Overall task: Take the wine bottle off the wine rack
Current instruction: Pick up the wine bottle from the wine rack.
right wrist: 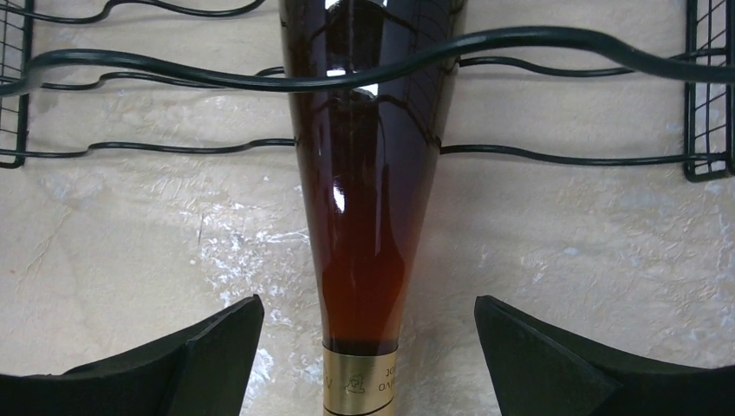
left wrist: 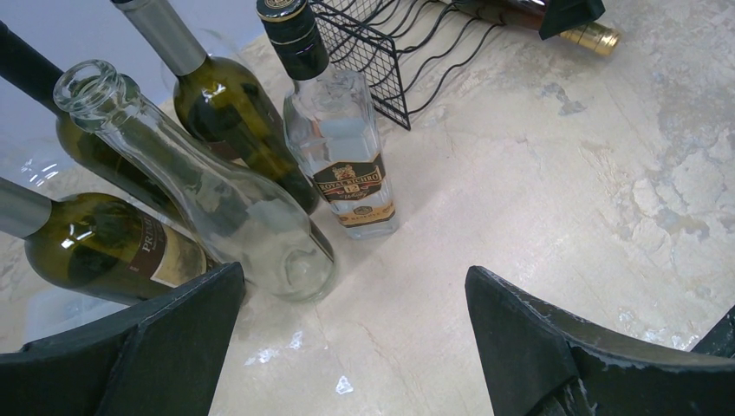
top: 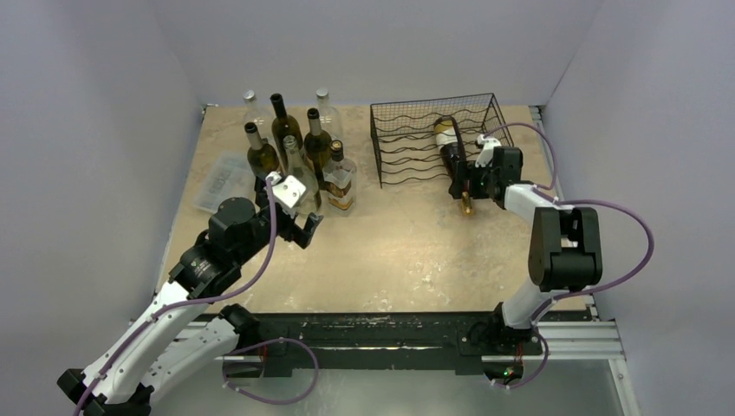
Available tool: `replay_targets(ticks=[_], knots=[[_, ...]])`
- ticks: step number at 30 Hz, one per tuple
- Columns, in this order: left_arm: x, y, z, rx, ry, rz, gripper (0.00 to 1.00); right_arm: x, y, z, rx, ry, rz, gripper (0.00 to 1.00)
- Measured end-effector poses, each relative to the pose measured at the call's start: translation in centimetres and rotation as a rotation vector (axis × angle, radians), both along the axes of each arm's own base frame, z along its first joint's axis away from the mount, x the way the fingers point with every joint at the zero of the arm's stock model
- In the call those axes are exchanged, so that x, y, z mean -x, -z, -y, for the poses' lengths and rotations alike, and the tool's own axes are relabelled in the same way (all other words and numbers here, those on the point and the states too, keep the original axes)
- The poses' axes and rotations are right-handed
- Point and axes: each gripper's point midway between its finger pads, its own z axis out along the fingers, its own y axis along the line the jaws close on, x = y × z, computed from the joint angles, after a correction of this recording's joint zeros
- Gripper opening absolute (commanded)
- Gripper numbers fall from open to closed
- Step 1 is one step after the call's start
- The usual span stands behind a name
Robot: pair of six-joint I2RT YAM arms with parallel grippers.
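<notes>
The black wire wine rack [top: 407, 139] stands at the back right of the table. One dark amber wine bottle [top: 450, 146] lies in it, its gold-foiled neck [top: 468, 206] pointing out toward the near side. My right gripper [top: 469, 185] hovers over that neck, open. In the right wrist view the bottle [right wrist: 364, 217] runs between the two black fingers without touching either, passing under the rack's wavy wires [right wrist: 173, 82]. My left gripper [top: 291, 217] is open and empty in front of the standing bottles, with bare table between its fingers [left wrist: 173, 347].
Several upright bottles [top: 295, 147] cluster at the back left, among them a clear empty one [left wrist: 217, 199] and a square labelled one [left wrist: 342, 147] close to the left fingers. A clear plastic box [top: 221, 182] lies left of them. Walls enclose three sides.
</notes>
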Motion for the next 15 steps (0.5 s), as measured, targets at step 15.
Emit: replay_targets(ticks=[15], knots=[[-0.1, 0.1, 0.0, -0.01, 0.001, 0.002, 1.0, -0.6, 2.6, 0.0, -0.033, 0.062, -0.057, 0.69]])
